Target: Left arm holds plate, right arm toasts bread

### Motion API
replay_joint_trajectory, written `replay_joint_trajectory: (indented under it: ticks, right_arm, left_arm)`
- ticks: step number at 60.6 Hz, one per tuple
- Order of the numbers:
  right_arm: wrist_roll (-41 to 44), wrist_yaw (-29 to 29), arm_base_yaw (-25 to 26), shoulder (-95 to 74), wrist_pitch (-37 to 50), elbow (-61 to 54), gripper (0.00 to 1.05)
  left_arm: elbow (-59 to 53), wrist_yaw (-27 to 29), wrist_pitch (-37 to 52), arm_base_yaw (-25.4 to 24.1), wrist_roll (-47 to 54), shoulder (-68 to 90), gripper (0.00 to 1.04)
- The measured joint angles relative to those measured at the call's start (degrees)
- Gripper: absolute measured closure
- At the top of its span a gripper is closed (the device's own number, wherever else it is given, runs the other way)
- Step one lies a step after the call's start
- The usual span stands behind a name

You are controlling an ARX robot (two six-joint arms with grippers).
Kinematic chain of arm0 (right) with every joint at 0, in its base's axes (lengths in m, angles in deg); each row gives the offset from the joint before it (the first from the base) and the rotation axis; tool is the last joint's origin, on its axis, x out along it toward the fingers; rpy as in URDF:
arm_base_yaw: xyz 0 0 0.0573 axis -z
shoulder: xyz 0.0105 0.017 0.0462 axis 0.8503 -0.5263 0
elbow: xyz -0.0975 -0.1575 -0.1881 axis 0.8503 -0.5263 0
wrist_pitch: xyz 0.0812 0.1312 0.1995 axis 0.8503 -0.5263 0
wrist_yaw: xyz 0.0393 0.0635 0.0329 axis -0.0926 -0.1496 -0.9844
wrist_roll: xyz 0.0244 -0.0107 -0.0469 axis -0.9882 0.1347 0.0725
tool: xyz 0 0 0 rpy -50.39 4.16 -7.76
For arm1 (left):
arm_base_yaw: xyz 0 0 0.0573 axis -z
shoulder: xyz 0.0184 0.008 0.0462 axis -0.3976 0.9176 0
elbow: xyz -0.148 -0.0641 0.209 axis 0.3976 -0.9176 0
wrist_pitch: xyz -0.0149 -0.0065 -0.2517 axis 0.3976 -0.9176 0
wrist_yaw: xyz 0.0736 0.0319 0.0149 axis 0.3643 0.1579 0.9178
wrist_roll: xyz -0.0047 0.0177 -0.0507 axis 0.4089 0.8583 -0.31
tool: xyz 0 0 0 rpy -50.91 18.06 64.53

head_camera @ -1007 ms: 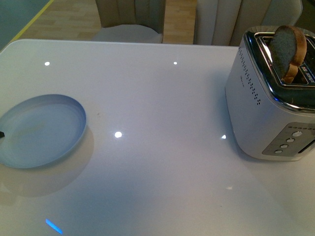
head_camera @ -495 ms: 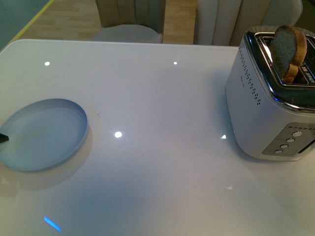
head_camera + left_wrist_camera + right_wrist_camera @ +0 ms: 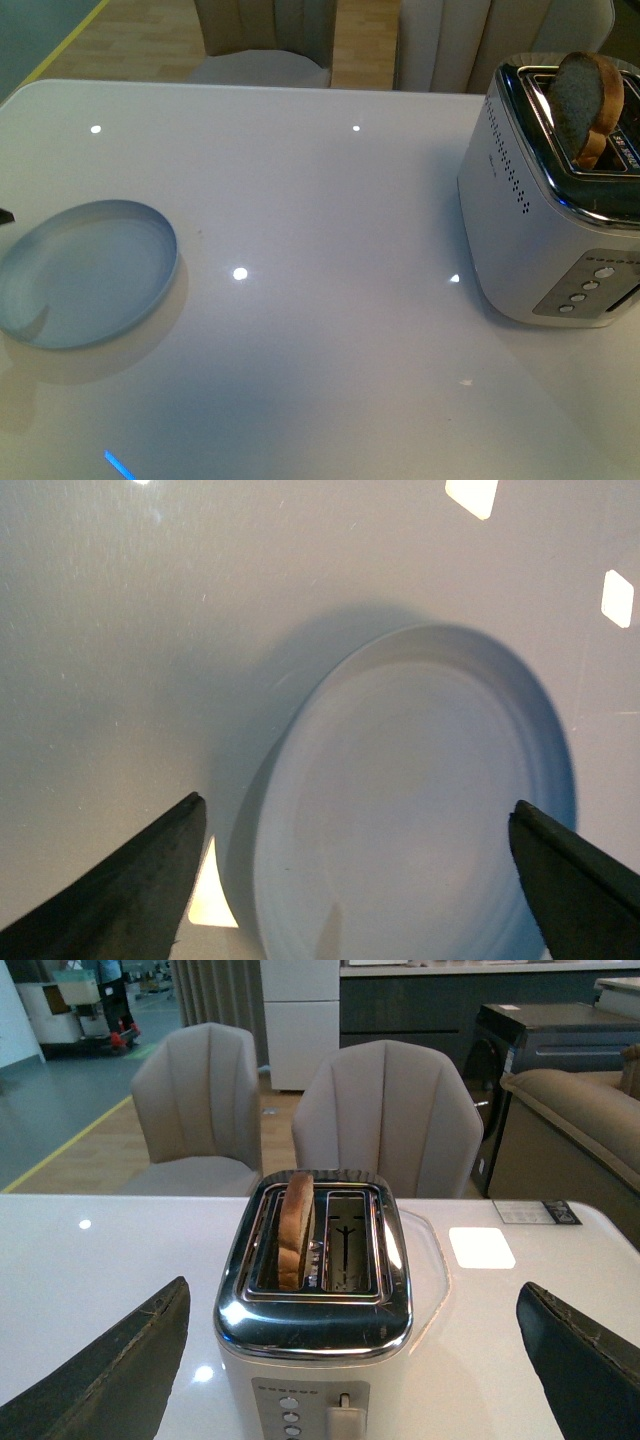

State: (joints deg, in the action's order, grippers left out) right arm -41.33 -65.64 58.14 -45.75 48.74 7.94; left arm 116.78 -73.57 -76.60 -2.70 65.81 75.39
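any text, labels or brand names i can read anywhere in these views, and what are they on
None can be read.
Toaster: a small mark on its side wall, too small and blurred to read.
Toaster's buttons: no readable symbols.
Card on the table, right wrist view: dark print, too small to read.
Plate and bread: plain, no text.

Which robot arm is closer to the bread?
Right. The right gripper faces the toaster holding the bread, jaws wide. The left gripper hangs over the plate across the table.
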Motion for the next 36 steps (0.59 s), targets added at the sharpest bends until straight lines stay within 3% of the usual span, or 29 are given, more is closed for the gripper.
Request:
replay_joint_trajectory:
  ticks: [2,20,36]
  right_arm:
    - [0.0,0.0,0.0,0.0,0.0,0.0,0.09]
    - [0.0,0.0,0.0,0.0,0.0,0.0,0.09]
    - [0.0,0.0,0.0,0.0,0.0,0.0,0.09]
  left_arm:
    - [-0.5,-0.1,-0.5,-0.1,0.1,-2.0,0.06]
    - [-10.1,-2.0,-4.5,0.3,0.1,-25.4,0.07]
    - [-23.2,0.8,-3.8,6.7,-8.9,-48.3,0.07]
